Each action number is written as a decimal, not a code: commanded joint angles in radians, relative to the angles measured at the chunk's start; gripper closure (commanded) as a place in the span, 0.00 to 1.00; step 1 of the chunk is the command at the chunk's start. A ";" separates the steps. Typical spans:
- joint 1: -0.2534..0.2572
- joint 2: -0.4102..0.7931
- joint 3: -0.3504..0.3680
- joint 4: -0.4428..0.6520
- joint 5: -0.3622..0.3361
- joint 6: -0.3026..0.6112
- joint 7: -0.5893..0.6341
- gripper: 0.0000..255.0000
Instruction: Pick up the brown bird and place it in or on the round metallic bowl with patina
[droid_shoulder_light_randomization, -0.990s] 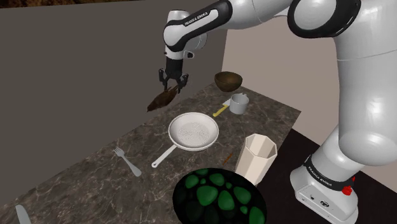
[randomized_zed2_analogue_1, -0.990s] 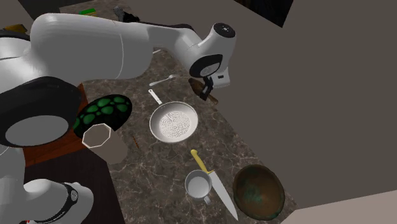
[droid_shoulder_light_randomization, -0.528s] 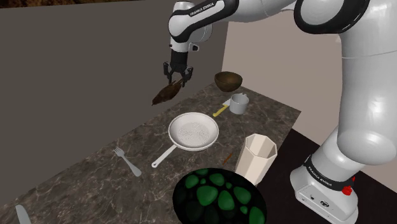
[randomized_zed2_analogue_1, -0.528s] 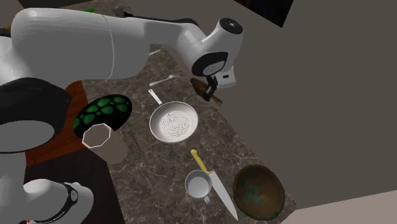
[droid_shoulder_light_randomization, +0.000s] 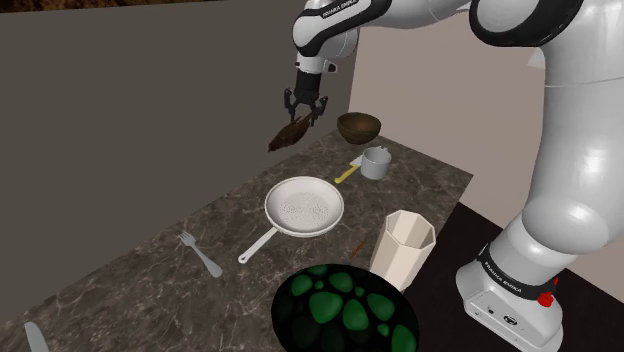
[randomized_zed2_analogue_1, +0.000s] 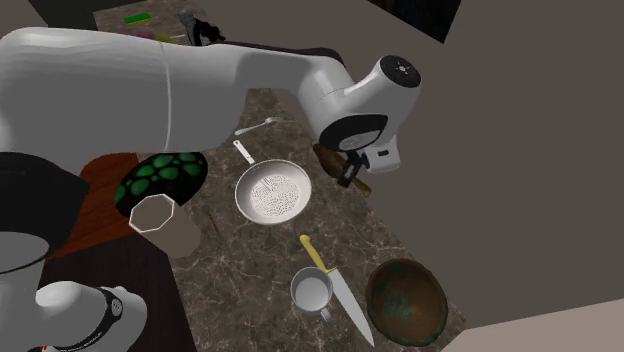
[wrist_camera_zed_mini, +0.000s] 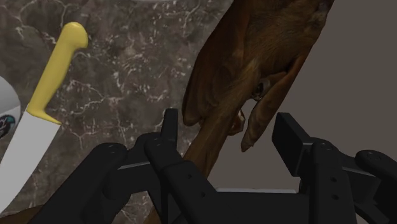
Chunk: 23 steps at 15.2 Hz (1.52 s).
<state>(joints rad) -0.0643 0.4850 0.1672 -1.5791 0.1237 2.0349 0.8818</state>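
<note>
End effector (droid_shoulder_light_randomization: 303, 112) clenched on the brown bird (droid_shoulder_light_randomization: 290, 134), bird hanging tilted in the air above the counter's (droid_shoulder_light_randomization: 150, 270) wall-side edge, near the bowl (droid_shoulder_light_randomization: 359, 127) at the far corner, yellow-handled knife (wrist_camera_zed_mini: 48, 89) and mug (droid_shoulder_light_randomization: 375, 162) beside that bowl

**Soft overhead light on a dark counter**

Even light from above falls on the dark marbled counter (droid_shoulder_light_randomization: 150, 270). The white arm (randomized_zed2_analogue_1: 150, 80) is brightest on top and greys underneath. The grey wall (droid_shoulder_light_randomization: 120, 120) reads dim. The brown bird (wrist_camera_zed_mini: 254, 57), clasped in the black gripper (wrist_camera_zed_mini: 229, 124), is evenly lit, its folds lightly shaded.
</note>
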 joint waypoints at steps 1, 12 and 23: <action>-0.032 0.001 -0.010 0.002 0.004 -0.009 -0.043 1.00; -0.189 0.069 -0.068 0.132 0.011 -0.106 -0.248 1.00; -0.335 0.275 -0.116 0.491 0.004 -0.289 -0.419 1.00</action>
<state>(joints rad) -0.3867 0.7266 0.0551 -1.1432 0.1291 1.7700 0.4778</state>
